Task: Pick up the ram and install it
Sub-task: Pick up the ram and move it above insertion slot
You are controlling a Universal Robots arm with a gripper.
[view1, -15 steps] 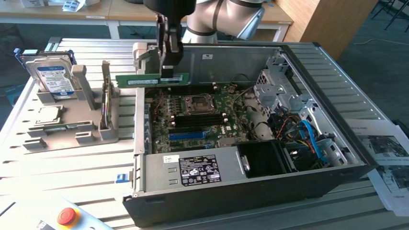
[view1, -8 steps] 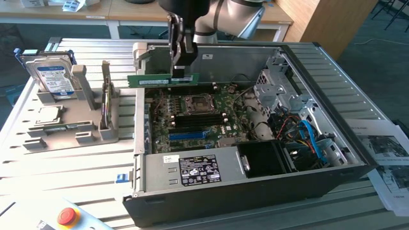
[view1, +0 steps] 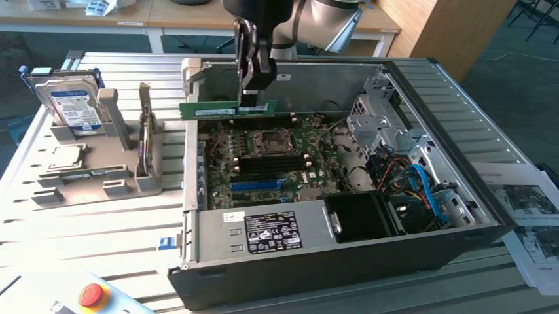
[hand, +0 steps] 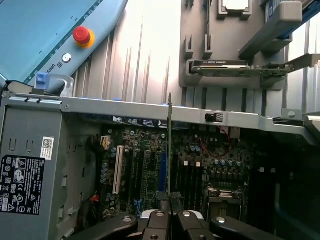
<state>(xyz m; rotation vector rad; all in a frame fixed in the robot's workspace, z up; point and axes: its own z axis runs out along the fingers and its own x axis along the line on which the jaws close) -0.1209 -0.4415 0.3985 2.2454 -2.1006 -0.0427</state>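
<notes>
While the gripper's (view1: 250, 100) closed jaws cover part of it, the ram (view1: 214, 110) hangs clamped above the motherboard (view1: 297, 163) in the open computer case (view1: 349, 269).

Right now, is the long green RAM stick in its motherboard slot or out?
Out. The gripper holds the long green ram stick edge-down in the air above the green motherboard.

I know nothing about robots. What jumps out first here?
The open computer case in the middle, its motherboard bared. Above it the gripper pinches a green ram stick. At the exterior view's left, a blue-labelled hard drive stands in a grey holder.
</notes>
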